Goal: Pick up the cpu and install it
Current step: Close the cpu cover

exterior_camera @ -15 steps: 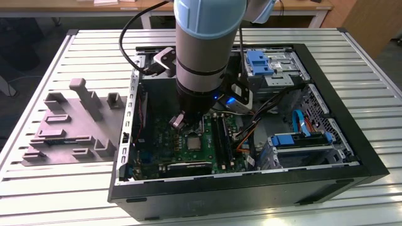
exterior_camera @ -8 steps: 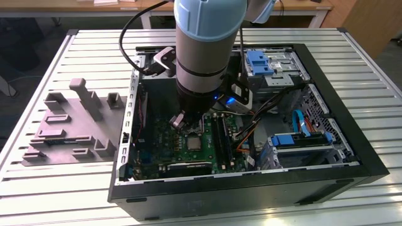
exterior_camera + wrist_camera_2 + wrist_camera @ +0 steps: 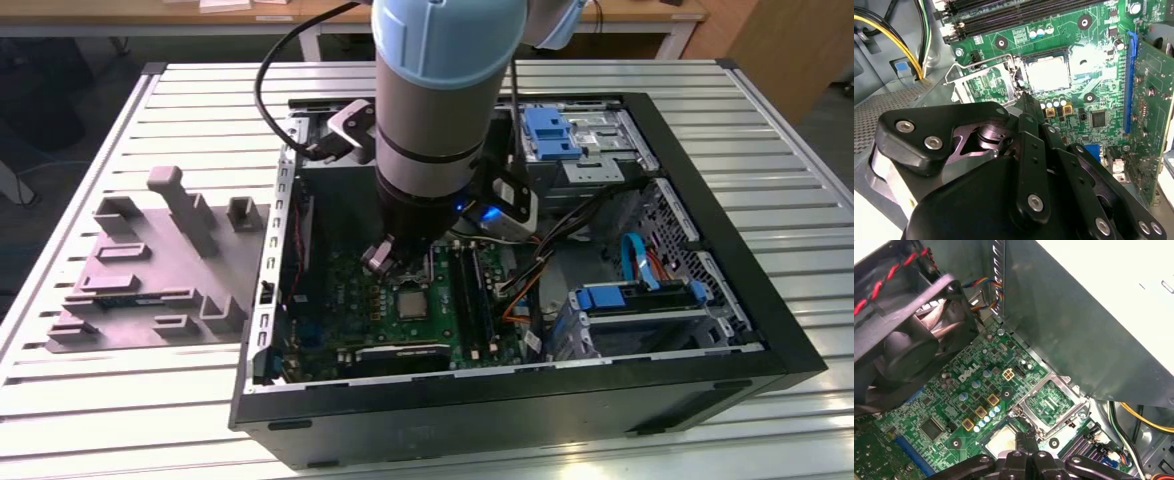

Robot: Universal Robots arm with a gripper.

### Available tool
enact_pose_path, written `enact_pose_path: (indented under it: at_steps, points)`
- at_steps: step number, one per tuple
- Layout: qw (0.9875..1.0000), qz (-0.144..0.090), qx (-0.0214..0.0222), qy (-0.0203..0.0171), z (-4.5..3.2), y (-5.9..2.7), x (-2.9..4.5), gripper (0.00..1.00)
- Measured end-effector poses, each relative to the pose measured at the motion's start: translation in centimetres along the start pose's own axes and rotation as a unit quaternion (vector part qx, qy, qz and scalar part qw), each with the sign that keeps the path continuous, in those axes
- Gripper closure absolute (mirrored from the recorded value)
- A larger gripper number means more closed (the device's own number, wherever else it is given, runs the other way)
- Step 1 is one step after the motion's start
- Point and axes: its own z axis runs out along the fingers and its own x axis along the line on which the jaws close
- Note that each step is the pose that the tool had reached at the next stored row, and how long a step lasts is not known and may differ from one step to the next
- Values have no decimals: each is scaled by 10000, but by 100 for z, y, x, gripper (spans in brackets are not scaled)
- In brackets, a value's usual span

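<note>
A robot arm (image 3: 427,120) stands almost plumb in the exterior view, its gripper (image 3: 384,258) deep inside the open computer case (image 3: 467,420). It hangs so close above the motherboard (image 3: 360,300) that, to my eye, a sideways slip could scrape the board or knock the cpu (image 3: 412,305) askew and bend contacts. In the second wrist view its fingers (image 3: 1029,135) are pressed together on nothing, their tip just beside the cpu, which lies in the socket with the retention frame (image 3: 979,82) swung open. The first wrist view shows the closed tips at the cpu's edge, with the case fan (image 3: 909,345) nearby.
</note>
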Motion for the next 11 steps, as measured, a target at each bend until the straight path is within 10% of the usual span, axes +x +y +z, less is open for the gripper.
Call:
enact_pose_path:
  at_steps: [11]
  points:
    - [9998,-151,-87,-78,22,-76,-71,89]
